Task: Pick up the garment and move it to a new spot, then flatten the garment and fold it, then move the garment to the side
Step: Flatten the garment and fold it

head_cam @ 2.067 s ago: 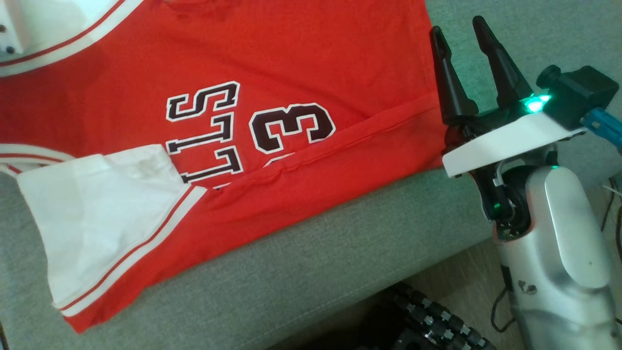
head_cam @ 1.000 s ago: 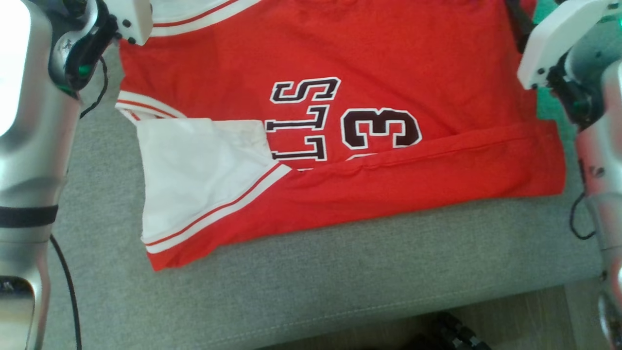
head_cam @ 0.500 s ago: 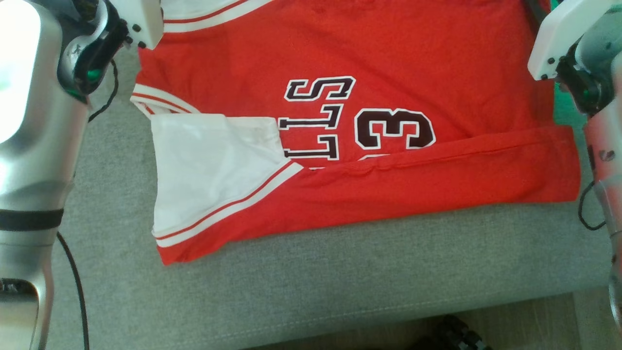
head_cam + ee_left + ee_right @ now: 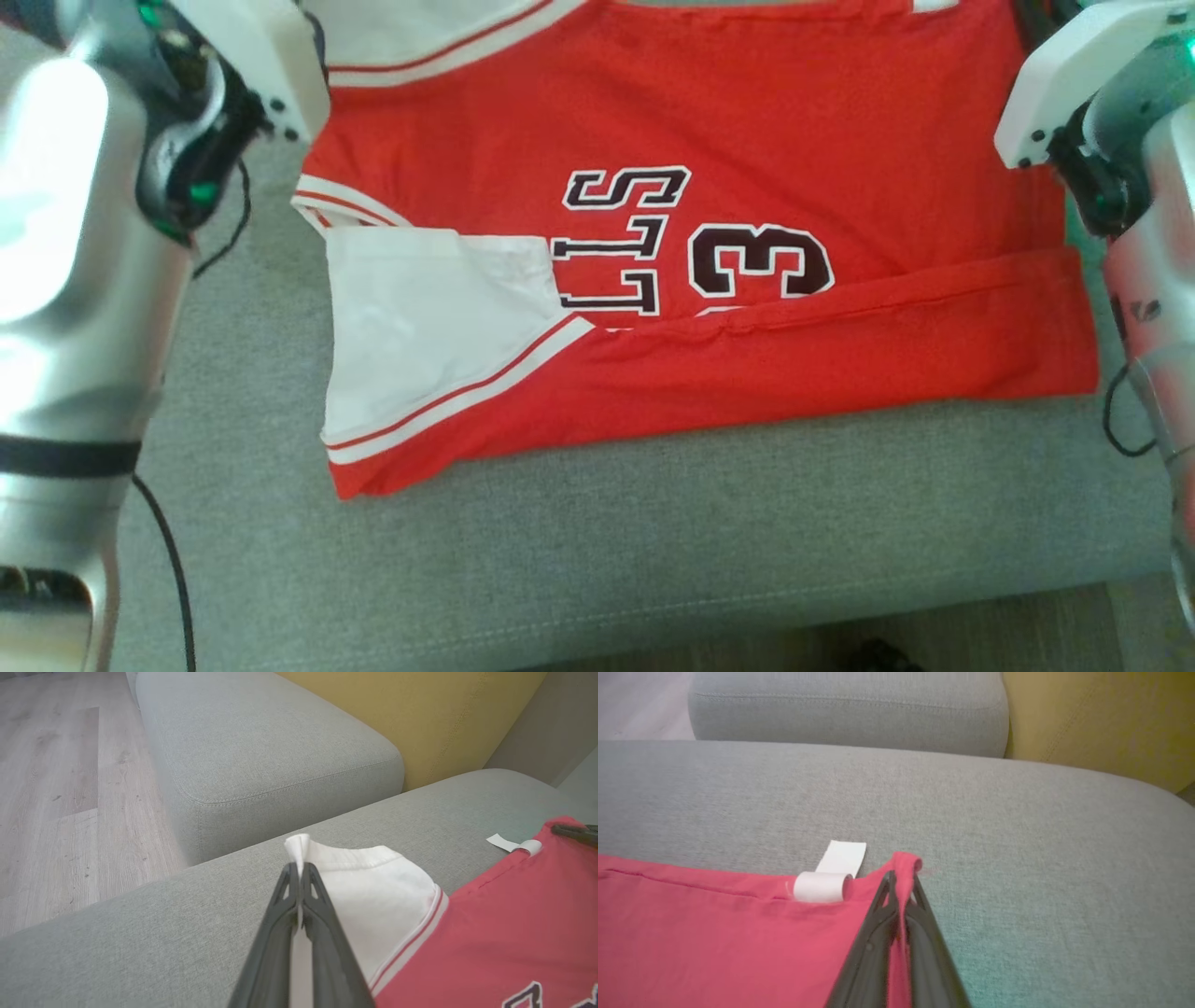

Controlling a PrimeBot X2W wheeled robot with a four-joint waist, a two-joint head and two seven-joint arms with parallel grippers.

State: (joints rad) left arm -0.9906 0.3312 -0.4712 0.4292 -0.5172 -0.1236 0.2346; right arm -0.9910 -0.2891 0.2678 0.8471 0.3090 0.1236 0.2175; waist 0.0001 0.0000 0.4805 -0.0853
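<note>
Left gripper (image 4: 299, 870) is clamped on the white sleeve (image 4: 373, 891) of the red garment (image 4: 747, 121); right gripper (image 4: 901, 879) is pinched on a red corner. The garment is spread on the grey cushion (image 4: 653, 541), toward that cushion's front edge.

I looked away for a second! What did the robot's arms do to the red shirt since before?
The right tool, open beside the red shirt two seconds ago, reached to its far corner and now pinches it shut. The left tool is shut on the white sleeve. The shirt's near fold stayed the same on the grey sofa.
</note>
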